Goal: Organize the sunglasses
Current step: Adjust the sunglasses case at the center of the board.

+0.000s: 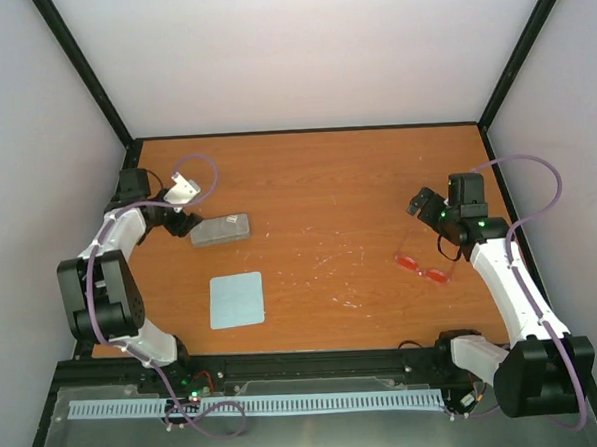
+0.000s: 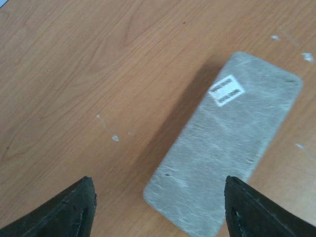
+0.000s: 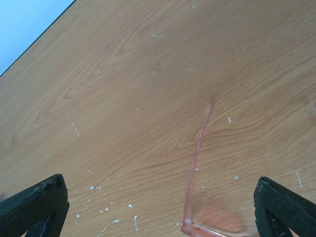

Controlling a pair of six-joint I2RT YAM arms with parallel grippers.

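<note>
The sunglasses (image 1: 422, 266), with red-orange lenses and a thin frame, lie on the table at the right. In the right wrist view one temple arm and a lens corner of the sunglasses (image 3: 196, 173) show between my fingers. My right gripper (image 1: 419, 203) is open and empty, hovering just behind them. The grey case (image 1: 220, 229) lies shut at the left; it fills the right half of the left wrist view (image 2: 224, 143). My left gripper (image 1: 186, 225) is open and empty, right beside the case's left end.
A pale blue square cloth (image 1: 236, 300) lies flat near the front, left of the middle. The wooden table (image 1: 316, 182) is bounded by black posts and white walls at the back and sides.
</note>
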